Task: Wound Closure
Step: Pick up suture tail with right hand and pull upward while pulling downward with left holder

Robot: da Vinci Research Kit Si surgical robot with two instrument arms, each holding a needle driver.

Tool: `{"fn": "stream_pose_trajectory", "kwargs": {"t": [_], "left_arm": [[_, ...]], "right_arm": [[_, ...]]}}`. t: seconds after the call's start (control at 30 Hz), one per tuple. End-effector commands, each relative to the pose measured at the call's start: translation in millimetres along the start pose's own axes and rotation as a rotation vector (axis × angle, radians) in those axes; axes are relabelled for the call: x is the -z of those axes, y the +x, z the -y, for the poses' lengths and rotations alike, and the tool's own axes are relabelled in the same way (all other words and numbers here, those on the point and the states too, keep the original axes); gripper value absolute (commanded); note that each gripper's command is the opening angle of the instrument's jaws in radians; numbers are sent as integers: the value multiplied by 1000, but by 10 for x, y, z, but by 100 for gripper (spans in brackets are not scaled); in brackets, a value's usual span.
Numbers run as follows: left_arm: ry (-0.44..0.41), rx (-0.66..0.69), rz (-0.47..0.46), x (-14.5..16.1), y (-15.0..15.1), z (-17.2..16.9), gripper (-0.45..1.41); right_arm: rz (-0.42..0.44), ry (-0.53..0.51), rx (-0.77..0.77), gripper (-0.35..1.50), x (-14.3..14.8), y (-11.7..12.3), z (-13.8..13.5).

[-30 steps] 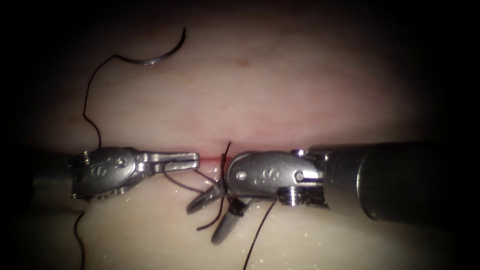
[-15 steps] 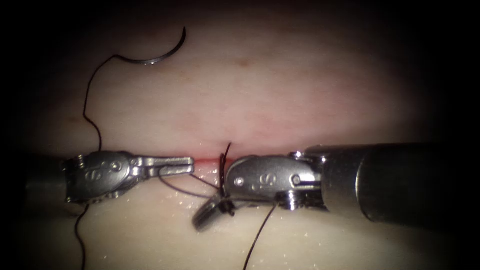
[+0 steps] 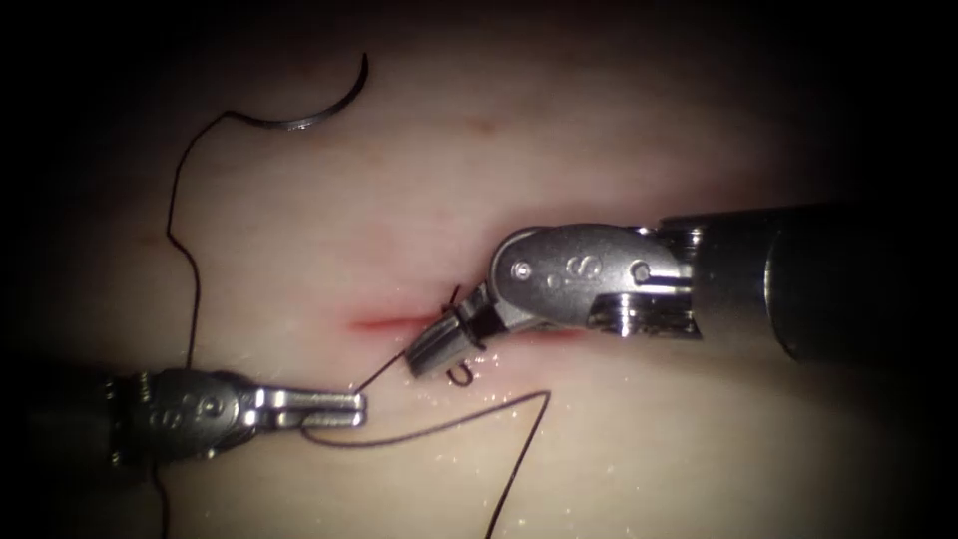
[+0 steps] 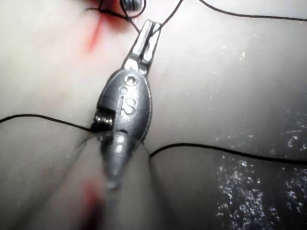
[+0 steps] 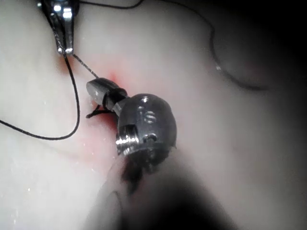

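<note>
Pale tissue lies under both tools, its cut marked by red fluid just ahead of the right tool. As I judge it, the risk is at the knot: the two tools hold the thread taut between them, and too hard a pull could snap the strand or tear it through the wound edge, while a slipping grip would leave the throw loose. The right tool's jaws are closed on the thread right at the cut, a short curl of thread poking out beside them. The left tool, closed too, pinches the thread below and to the left of the right tool, with a slack loop trailing from its tip. Neither holds the needle, which lies free on the tissue, well away beyond the left tool, not in the tissue.
</note>
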Motion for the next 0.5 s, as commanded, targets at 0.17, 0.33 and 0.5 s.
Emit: {"fn": "stream_pose_trajectory", "kwargs": {"t": [0.17,0.33,0.5], "left_arm": [[-6,17,15,-1,-7,-35,-45],[-13,22,17,5,16,-76,-45],[-34,35,28,7,41,-101,-45]], "right_arm": [[-37,-27,-10,-35,14,-17,-16],[-36,-51,-13,-35,23,-27,-24],[-36,-61,-16,-35,26,-31,-32]]}}
